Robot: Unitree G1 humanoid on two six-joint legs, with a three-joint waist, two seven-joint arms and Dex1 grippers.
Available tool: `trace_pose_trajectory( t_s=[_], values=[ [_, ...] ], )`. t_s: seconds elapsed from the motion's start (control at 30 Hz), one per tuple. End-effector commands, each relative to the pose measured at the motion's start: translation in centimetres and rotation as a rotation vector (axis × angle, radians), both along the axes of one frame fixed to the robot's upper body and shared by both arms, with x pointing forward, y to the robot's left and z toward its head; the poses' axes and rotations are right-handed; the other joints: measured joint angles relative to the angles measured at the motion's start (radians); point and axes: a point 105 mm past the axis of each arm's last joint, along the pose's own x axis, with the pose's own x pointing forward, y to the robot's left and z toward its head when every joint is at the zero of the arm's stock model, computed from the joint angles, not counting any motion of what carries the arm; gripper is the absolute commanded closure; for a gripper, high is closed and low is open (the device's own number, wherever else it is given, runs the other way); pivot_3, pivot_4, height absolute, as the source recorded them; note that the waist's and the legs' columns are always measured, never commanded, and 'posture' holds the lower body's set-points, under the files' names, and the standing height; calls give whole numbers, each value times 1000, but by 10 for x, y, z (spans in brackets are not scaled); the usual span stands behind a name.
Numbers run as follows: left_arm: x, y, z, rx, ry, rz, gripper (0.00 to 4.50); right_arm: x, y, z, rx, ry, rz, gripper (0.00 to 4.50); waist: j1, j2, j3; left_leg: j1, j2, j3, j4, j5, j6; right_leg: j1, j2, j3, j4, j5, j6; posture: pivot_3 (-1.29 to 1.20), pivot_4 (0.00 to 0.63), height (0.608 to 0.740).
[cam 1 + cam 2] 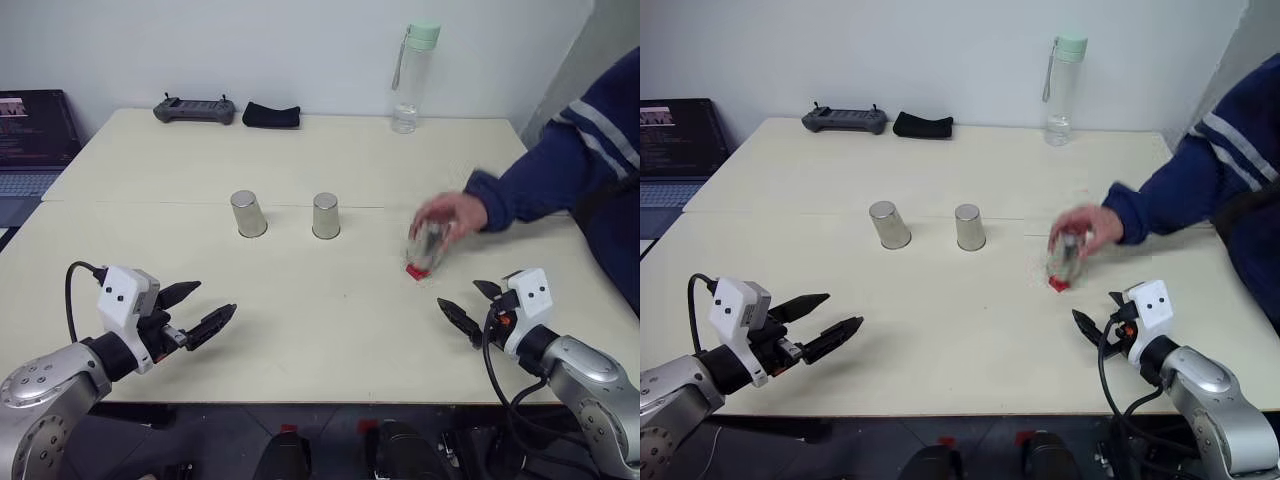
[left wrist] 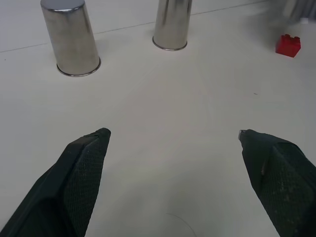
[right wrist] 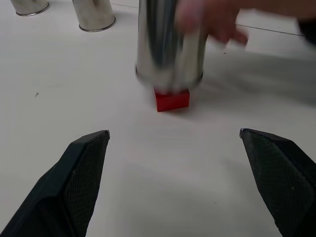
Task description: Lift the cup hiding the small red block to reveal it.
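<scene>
Head camera first: a person's hand (image 1: 457, 213) reaches in from the right and holds a cup (image 1: 427, 243) tilted just above the small red block (image 1: 417, 270), which sits on the table (image 1: 330, 330) right of centre. Two more upside-down cups, the left cup (image 1: 248, 214) and the middle cup (image 1: 326, 216), stand in a row further left. At the far edge there's a clear bottle (image 1: 413, 78), a black controller (image 1: 194, 109) and a dark pouch (image 1: 271, 115); a laptop (image 1: 30, 140) sits off to the left. The left gripper (image 1: 196, 312) and right gripper (image 1: 470, 306) hover near the front edge, both with fingers spread, nothing grasped.

Left wrist: black fingers (image 2: 79, 177) wide apart over bare table, two cups beyond, red block off to the right.

Right wrist: fingers (image 3: 74, 182) released too, and the block peeks out under the blurred, lifted cup straight ahead.
</scene>
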Motion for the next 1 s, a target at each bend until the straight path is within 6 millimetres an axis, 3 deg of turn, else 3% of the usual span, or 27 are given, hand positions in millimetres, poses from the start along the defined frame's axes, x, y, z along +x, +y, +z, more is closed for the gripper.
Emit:
trace_pose_trajectory(
  t_s=[0.03,1.0],
  values=[
    [-1,-3,8,17,-29,-22,41,-1,1,12,-4,-53,8,0,0,0,0,0,0,0,0,0,0,0,0,0,0,0,0,0,150,740],
    [3,-3,11,5,-36,-10,41,2,3,12,-4,-56,15,0,0,0,0,0,0,0,0,0,0,0,0,0,0,0,0,0,150,740]
  ],
)
